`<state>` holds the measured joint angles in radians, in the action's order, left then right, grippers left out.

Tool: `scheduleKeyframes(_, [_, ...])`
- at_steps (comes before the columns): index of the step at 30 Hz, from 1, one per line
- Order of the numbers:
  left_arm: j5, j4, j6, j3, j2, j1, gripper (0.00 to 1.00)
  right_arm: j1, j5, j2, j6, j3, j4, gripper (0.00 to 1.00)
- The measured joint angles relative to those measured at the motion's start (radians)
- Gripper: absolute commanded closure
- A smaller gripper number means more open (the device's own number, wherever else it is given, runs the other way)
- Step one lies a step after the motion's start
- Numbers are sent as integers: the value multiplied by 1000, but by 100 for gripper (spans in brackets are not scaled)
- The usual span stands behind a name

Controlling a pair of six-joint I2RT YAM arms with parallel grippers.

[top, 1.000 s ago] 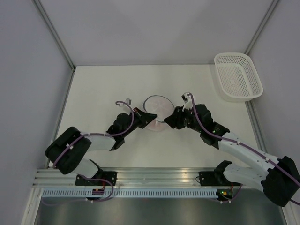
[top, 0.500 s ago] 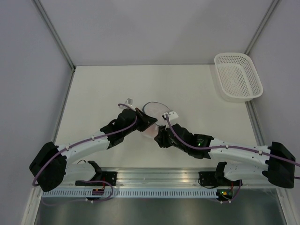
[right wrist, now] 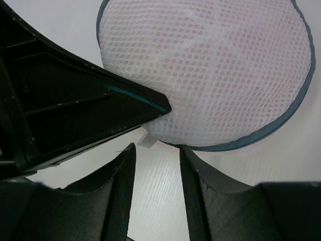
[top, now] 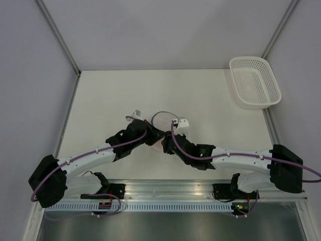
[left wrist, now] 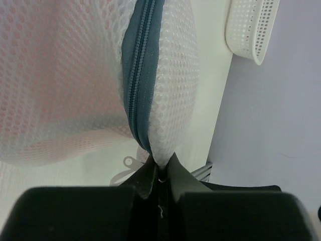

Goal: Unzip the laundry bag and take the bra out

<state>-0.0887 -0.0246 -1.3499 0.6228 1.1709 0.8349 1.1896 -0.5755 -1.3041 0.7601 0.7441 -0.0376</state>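
White surface [top: 100,90] carries the laundry bag [top: 163,119], zipped, the bra [right wrist: 210,75] showing pink inside it. Since a second ago the right hand [right wrist: 156,150] has swung from the bag's right side to its near rim, spread below a white tab [right wrist: 146,141]. The left hand [left wrist: 160,173] pinches the bag's seam, so unzipping looks imminent.

A fixed camera above and behind the arms looks down on the whole table [top: 100,100]. Wrist cameras sight along the left end effector [left wrist: 159,169] and right end effector [right wrist: 157,149], close-up. All three views share the bag [top: 163,119] just ahead of both.
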Motion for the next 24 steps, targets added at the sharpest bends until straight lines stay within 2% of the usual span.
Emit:
scheduleKeyframes(10, [-14, 20, -21, -11, -43, 7, 98, 75, -108, -17, 145, 11, -28, 54])
scheduleKeyframes(17, [-10, 22, -37, -15, -81, 14, 98, 135, -116, -2, 253, -31, -20, 54])
scheduleKeyframes(24, [11, 23, -51, -35, -87, 16, 98, 172, -218, -6, 245, -63, 36, 53])
